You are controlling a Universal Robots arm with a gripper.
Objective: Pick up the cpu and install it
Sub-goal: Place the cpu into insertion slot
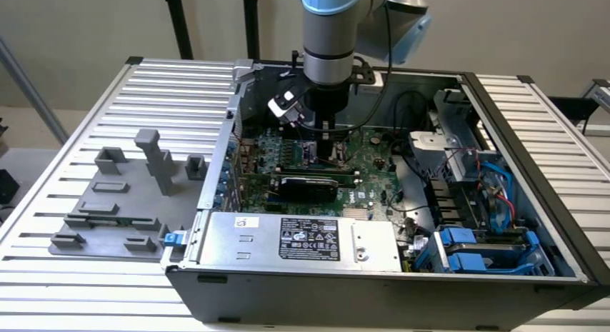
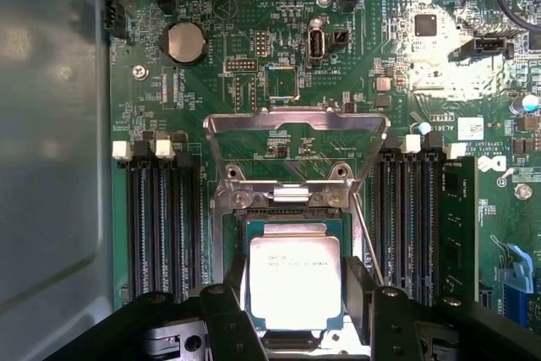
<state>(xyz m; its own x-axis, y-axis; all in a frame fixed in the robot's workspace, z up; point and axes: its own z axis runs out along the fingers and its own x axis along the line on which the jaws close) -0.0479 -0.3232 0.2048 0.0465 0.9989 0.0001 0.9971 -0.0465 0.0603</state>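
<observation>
Gripper (image 2: 296,310) pinching the cpu (image 2: 295,281) at the socket (image 2: 292,207)
Its dark fingers (image 2: 230,306) press two opposite edges of the silver-topped chip, which lies level over the socket, beside the raised metal load plate (image 2: 296,137) and between memory slots (image 2: 165,217), on the green motherboard (image 2: 237,40) inside the open computer case (image 1: 286,293)

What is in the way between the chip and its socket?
Nothing visible. The gripper holds the cpu right at the open socket. The socket's metal lid is swung up, clear of it.
</observation>
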